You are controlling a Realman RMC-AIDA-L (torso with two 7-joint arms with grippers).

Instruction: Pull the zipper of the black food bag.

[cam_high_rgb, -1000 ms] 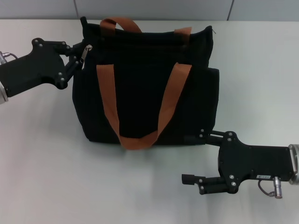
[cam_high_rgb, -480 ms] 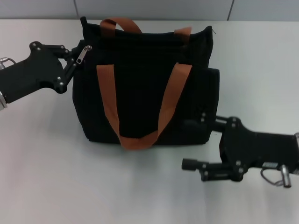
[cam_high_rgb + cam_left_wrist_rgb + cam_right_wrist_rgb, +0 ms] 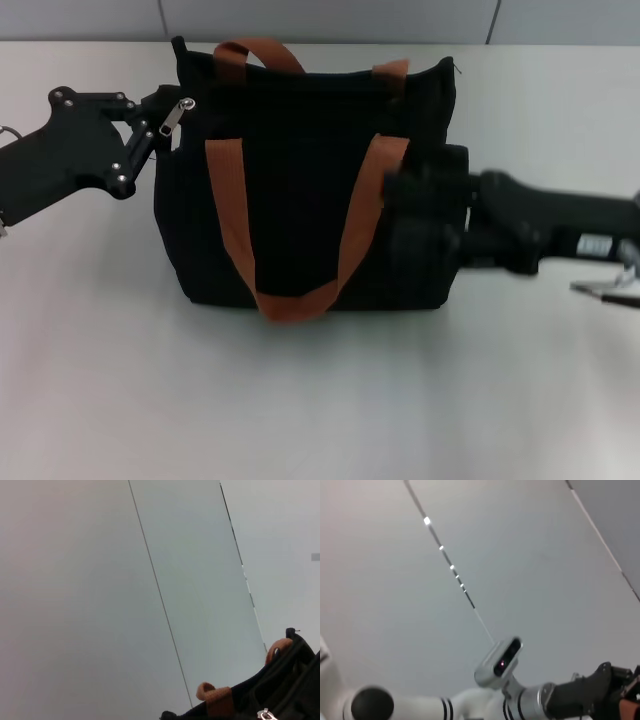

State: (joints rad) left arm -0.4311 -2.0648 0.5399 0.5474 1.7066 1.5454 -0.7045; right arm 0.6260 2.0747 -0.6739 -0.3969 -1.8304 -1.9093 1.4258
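Black food bag (image 3: 310, 190): large boxy fabric tote, standing upright on a pale table (image 3: 300, 400), towards the far middle of the surface; its broad face turned to the near side. Two rust-orange webbing handles (image 3: 290, 230): the near one hangs down the front face in a long U, its loop reaching almost to the bag's base; the far one arches above the top edge. A side pocket bulges from the bag's right end. Zipper (image 3: 172, 117): small silver slider with tab, at the far-left top corner of the bag, tab angled down and to the left; seen also at the edge of the left wrist view (image 3: 265, 714), beside an orange handle end. Left gripper (image 3: 158, 118): black, reaching in from the left edge of the scene, fingertips drawn together at the zipper tab and apparently pinching it; the contact itself is small and partly hidden. Right gripper (image 3: 425, 205): black, coming in from the right edge, motion-blurred, its tip against the right end of the bag over the side pocket; fingers open. Background: grey wall panels with dark seams behind the table.
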